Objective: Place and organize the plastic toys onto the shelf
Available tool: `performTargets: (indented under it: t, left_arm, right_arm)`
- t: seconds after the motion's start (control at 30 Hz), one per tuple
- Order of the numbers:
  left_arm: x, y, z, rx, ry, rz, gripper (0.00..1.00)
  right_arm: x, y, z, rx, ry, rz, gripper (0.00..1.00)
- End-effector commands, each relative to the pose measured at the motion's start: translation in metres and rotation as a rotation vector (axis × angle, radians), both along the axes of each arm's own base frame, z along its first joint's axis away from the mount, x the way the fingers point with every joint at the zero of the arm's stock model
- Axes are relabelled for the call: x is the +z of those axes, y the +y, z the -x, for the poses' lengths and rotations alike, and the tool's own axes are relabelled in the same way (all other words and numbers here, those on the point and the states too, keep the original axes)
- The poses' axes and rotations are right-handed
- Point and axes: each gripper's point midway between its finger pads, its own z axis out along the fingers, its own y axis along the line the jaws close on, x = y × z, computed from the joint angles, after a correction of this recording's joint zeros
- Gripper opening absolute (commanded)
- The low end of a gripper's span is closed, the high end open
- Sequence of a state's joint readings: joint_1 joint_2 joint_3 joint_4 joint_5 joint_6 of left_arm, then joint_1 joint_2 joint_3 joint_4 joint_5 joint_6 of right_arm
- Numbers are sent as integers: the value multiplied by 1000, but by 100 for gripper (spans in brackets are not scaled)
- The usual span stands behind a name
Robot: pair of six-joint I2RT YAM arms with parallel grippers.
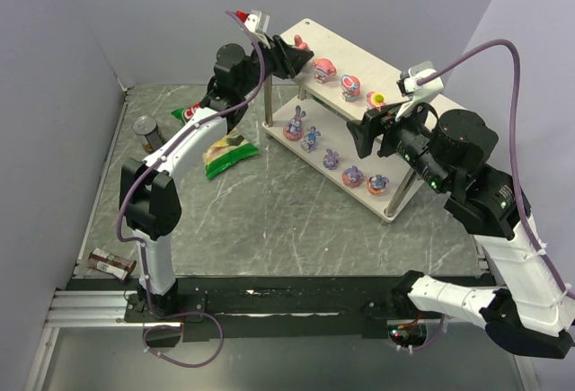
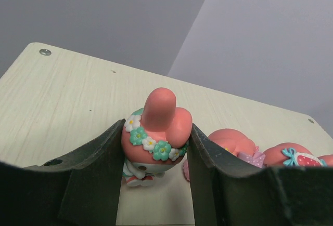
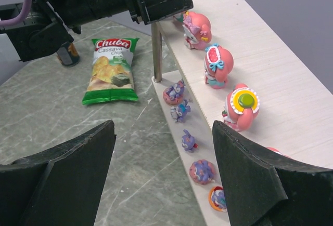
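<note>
shelf [image 1: 346,45]: two pale wood-grain boards, rectangular with rounded corners, on thin metal posts. it stands slantwise at upper centre-right of the top view, on a dark green-grey marbled table [image 1: 269,229]. left gripper [image 2: 156,150]: matt black fingers [image 2: 88,179] pinched on either side of the held figurine [image 2: 158,117], which is glossy pink and rounded, with one upright ear and a band of white and teal flowers. it sits over the top board toward the upper-left end in the top view, feet at board level; contact with the wood cannot be told. pink figurines [image 3: 217,65]: three more, glossy, with bows and caps, in a line along the top board's left edge in the right wrist view. the nearest is just right of the finger in the left wrist view. bare wood fills the rest of that board and surrounds the held piece up to the corner screw [image 2: 45,52]. purple figurines [image 3: 180,110]: five, small and eared, some on pink-orange bases, spaced along the lower board with a narrow strip of wood on each side. right gripper [image 3: 164,169]: broad black fingers spread wide with nothing between them, at the shelf's lower-right end in the top view. chip bag [image 3: 111,70]: crinkled green foil, flat on the table left of the shelf post. can [image 1: 145,128]: dark metal cylinder, upright at far left, well apart from the shelf.
</note>
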State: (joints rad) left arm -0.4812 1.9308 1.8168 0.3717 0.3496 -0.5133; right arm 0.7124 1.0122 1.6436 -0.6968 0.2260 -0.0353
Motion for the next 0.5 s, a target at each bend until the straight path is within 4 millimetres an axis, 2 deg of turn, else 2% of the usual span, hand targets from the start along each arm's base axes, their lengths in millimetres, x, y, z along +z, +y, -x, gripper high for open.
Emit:
performTargets:
  t: [0.0, 0.27, 0.47]
  left_arm:
    - [27, 2, -1, 51, -89, 6, 6]
    - [15, 6, -8, 96, -72, -24, 10]
    - [7, 6, -9, 95, -65, -32, 19]
  right_arm:
    - [7, -7, -2, -34, -24, -14, 82]
    - [2, -7, -2, -36, -8, -14, 82]
    - [2, -7, -2, -36, -9, -15, 82]
